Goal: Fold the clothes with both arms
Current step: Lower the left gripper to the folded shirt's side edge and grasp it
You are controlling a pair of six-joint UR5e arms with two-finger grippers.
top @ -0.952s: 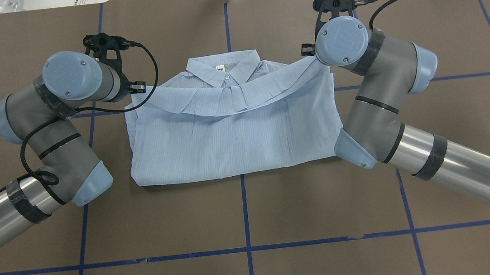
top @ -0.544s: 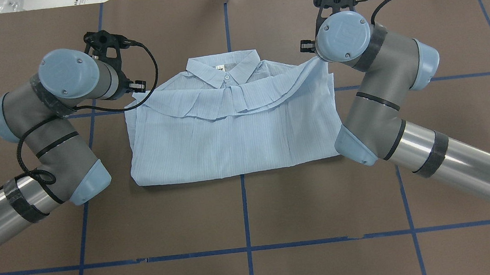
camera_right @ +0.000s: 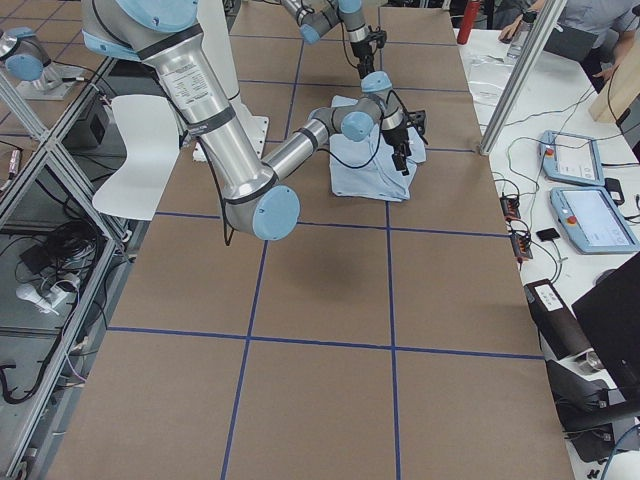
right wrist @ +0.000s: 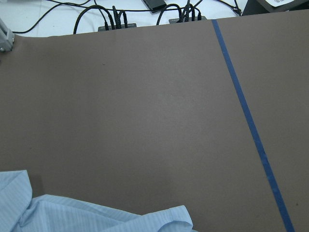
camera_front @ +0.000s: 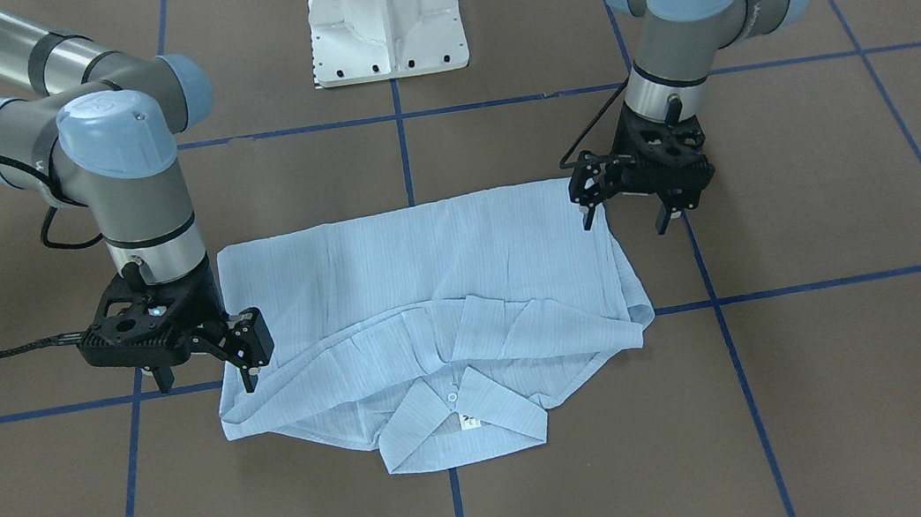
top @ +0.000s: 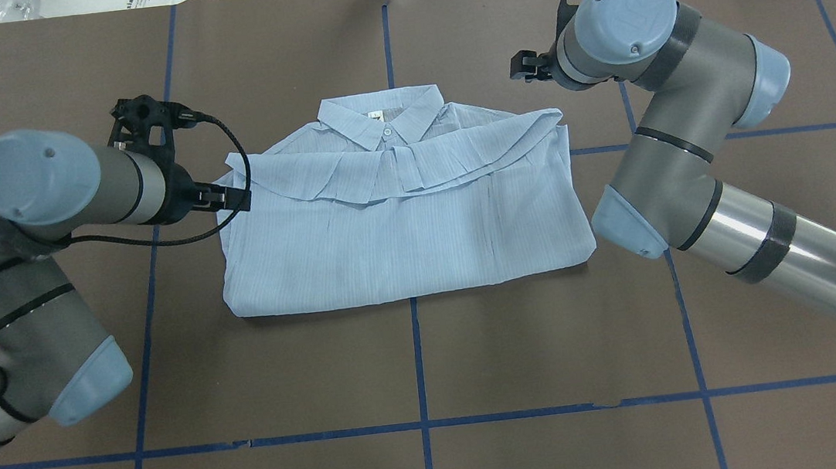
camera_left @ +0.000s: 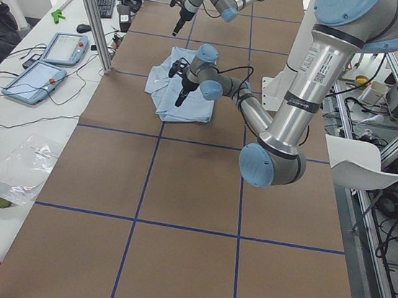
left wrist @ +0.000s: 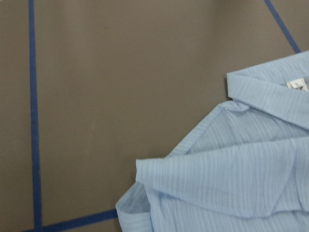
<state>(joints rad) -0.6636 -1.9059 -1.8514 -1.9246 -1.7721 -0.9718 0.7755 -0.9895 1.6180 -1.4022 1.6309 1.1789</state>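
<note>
The light blue striped shirt (top: 402, 228) lies folded flat in the middle of the brown worktop (top: 554, 344). Its collar (top: 382, 118) points away from the robot, and a folded-over flap (top: 396, 171) lies across the chest just below the collar. The left hand (camera_front: 625, 223) hangs above the shirt's edge on its own side, spread wide with nothing in it, and the right hand (camera_front: 205, 383) hangs near the opposite shoulder corner, likewise wide open and empty.

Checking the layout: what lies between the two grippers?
The folded shirt lies between the left gripper and the right gripper, both open. The front-facing view shows it best.
</note>
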